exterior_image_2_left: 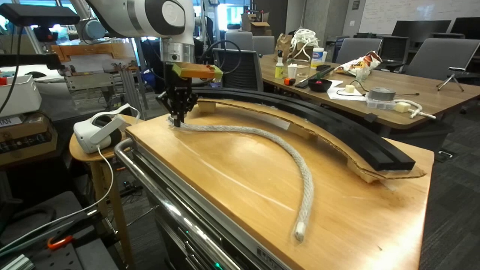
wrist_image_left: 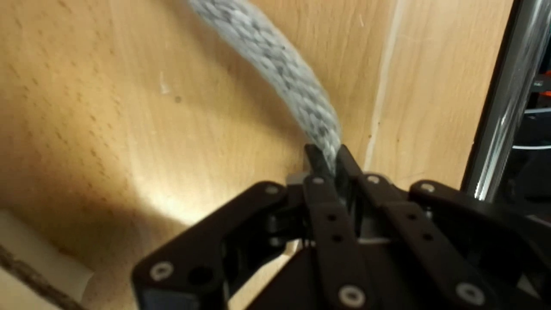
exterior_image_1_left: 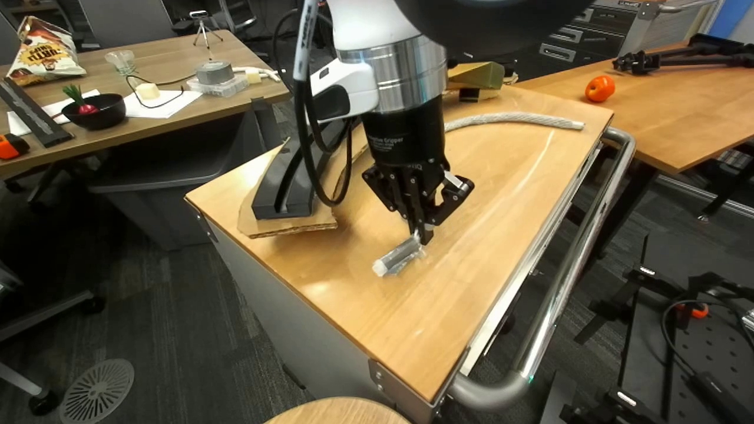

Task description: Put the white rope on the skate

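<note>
The white rope [exterior_image_2_left: 277,138] lies in a long curve on the wooden tabletop, apart from the skate. My gripper [exterior_image_2_left: 178,120] is down at the tabletop, shut on the rope close to one end. In the wrist view the rope [wrist_image_left: 280,60] narrows to where the fingertips pinch it, and the gripper [wrist_image_left: 329,157] hides the part beyond. A short grey stub of rope [exterior_image_1_left: 399,257] with a pale tip pokes out past the gripper [exterior_image_1_left: 423,235] in an exterior view. The skate [exterior_image_2_left: 318,116], a black grooved arc, rests on raised cardboard; the arm partly covers the skate [exterior_image_1_left: 288,179] in an exterior view.
Cardboard [exterior_image_2_left: 337,150] on small blocks carries the skate along the tabletop's side. A chrome rail [exterior_image_1_left: 577,282] runs along the opposite edge. Behind stands another table with a black bowl [exterior_image_1_left: 97,112]. A stool holds a white headset [exterior_image_2_left: 95,131].
</note>
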You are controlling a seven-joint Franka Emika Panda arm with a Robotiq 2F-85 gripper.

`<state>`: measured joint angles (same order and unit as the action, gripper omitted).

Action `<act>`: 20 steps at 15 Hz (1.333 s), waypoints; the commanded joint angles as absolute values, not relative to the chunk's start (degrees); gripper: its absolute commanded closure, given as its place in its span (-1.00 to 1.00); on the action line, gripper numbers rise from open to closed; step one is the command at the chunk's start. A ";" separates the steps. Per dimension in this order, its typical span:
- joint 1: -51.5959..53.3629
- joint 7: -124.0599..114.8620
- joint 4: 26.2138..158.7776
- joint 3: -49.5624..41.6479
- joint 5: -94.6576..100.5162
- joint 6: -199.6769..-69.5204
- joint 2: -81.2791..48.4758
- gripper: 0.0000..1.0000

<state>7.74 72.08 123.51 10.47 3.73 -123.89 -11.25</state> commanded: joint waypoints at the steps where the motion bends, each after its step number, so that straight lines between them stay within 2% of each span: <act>1: 6.63 72.66 127.65 10.66 2.26 -128.91 -4.02 0.83; 5: 7.46 71.33 127.88 10.21 5.24 -131.94 0.77 0.83; 9: 9.06 66.69 121.76 10.83 15.48 -127.85 -0.36 0.83; 14: 11.15 63.50 107.17 11.42 22.48 -116.69 -8.98 0.83; 20: 12.17 67.24 89.06 11.14 21.82 -100.80 -21.16 0.83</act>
<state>11.37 64.81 100.21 11.09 21.16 -109.86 -13.85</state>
